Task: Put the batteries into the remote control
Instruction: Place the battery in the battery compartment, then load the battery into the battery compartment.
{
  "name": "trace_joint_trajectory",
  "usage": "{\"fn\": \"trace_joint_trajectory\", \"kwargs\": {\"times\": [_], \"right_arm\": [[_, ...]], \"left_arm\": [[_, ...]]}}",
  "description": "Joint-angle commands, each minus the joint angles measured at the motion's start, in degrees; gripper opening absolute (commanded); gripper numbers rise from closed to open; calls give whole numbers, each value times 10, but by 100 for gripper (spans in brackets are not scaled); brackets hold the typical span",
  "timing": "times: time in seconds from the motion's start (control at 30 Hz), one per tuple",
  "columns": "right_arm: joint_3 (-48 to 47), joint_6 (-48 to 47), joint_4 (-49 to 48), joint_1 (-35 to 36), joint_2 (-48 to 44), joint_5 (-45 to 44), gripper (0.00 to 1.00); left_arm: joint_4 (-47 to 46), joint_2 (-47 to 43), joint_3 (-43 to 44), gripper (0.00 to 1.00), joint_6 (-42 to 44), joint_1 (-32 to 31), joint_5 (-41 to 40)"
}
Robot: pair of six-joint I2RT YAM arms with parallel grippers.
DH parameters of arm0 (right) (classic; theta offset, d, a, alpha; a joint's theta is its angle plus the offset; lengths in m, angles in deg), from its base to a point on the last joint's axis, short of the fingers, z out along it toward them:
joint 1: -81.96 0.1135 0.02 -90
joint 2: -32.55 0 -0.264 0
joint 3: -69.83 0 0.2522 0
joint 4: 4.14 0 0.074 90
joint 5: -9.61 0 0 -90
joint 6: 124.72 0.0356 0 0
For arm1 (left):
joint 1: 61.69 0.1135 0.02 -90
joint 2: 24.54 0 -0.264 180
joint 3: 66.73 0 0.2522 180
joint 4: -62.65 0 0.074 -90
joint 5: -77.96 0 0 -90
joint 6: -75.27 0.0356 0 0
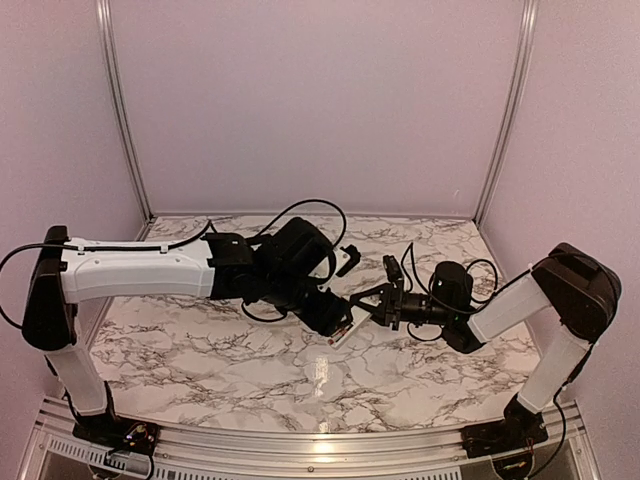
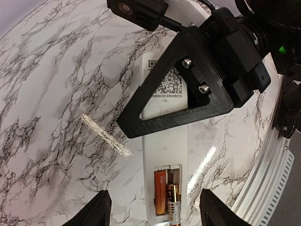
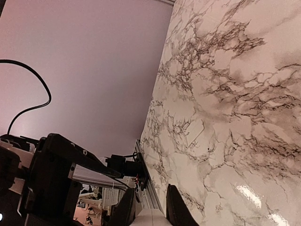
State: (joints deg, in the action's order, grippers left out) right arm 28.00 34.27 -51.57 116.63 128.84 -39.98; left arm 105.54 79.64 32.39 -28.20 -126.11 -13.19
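1. Left claw [image 2: 155, 193] stands wide on my wrist camera, one finger on each side of the remote control [image 2: 164, 146] and neither touching it.
2. Right claw [image 3: 150, 200] is narrow, pinched on the remote's white body. Its black triangular finger [image 2: 178, 115] crosses the QR label [image 2: 169, 84].
3. I see the remote back-side up over the marble table [image 2: 56, 94], between the two arms. It does not rest on the surface.
4. Its battery bay [image 2: 175, 173] is uncovered at the end nearest my left claw.
5. Both batteries [image 2: 161, 188] lie side by side in that bay. One reaches toward the remote's end, and I cannot tell if it is fully seated.
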Motion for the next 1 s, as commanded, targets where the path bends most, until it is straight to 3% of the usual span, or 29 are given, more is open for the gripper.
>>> {"fn": "trace_joint_trajectory", "kwargs": {"times": [0.0, 0.1, 0.23, 0.47, 0.67, 0.77, 0.97], "right_arm": [[3, 18, -35, 7, -7, 39, 0], [5, 33, -52, 6, -8, 57, 0], [2, 51, -65, 7, -12, 86, 0], [-9, 49, -25, 7, -28, 144, 0], [0, 132, -129, 9, 0, 163, 0], [-8, 138, -135, 17, 8, 163, 0], [-23, 82, -49, 27, -12, 158, 0]], "left_arm": [[-65, -97, -54, 76, 52, 8, -41], [-120, -174, -125, 96, 100, 10, -16], [-173, -255, -216, 98, 209, 9, 74], [-189, -287, -287, 80, 349, -8, 135], [-162, -240, -250, 64, 398, -39, 114], [-169, -224, -242, 58, 414, -53, 113], [-180, -212, -236, 44, 439, -69, 111]]}}
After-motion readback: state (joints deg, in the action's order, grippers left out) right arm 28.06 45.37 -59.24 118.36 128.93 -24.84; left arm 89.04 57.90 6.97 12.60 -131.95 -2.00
